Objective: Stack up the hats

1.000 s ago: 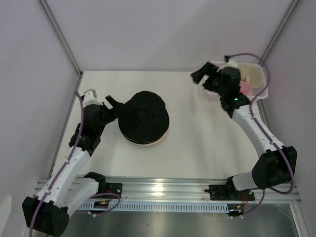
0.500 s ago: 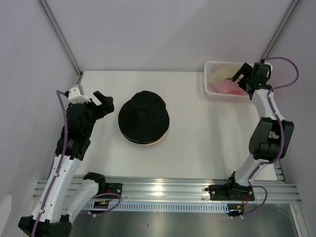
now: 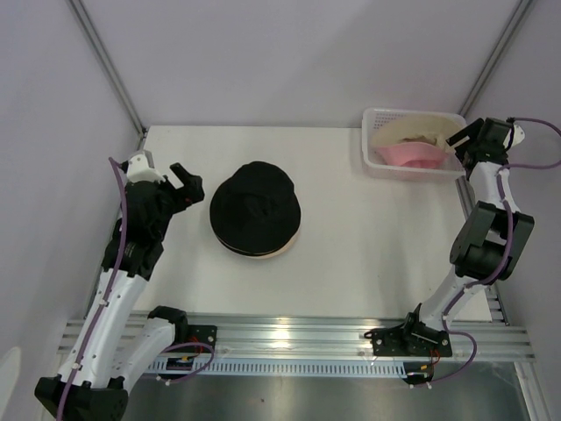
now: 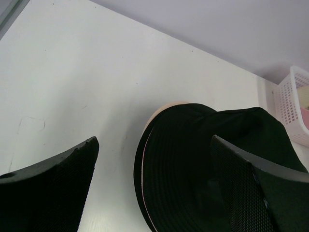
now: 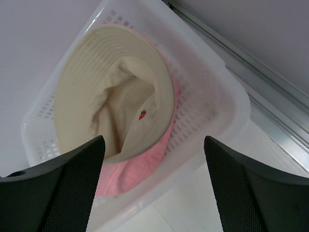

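A black hat (image 3: 255, 210) lies left of the table's middle, with a pale brim (image 3: 263, 254) peeking out beneath it. In the left wrist view the black hat (image 4: 217, 159) fills the lower right, its tan under-brim (image 4: 166, 107) showing at the edge. My left gripper (image 3: 187, 186) (image 4: 154, 186) hangs open just left of that hat, holding nothing. In the white basket (image 3: 379, 145) a cream hat (image 3: 412, 133) (image 5: 111, 106) lies upside down on a pink hat (image 3: 405, 156) (image 5: 130, 174). My right gripper (image 3: 461, 145) (image 5: 154, 188) stands open over the basket's right end, empty.
The basket wall (image 5: 212, 96) sits at the back right corner, close to the metal frame rail (image 5: 270, 82). Frame posts (image 3: 105, 61) rise at the back left and back right. The arm bases stand on the rail (image 3: 280, 338) at the near edge.
My left gripper drew back leftward off the black hat. My right arm swung from the basket's left side to its right end, uncovering the cream and pink hats, and its jaws narrowed slightly.
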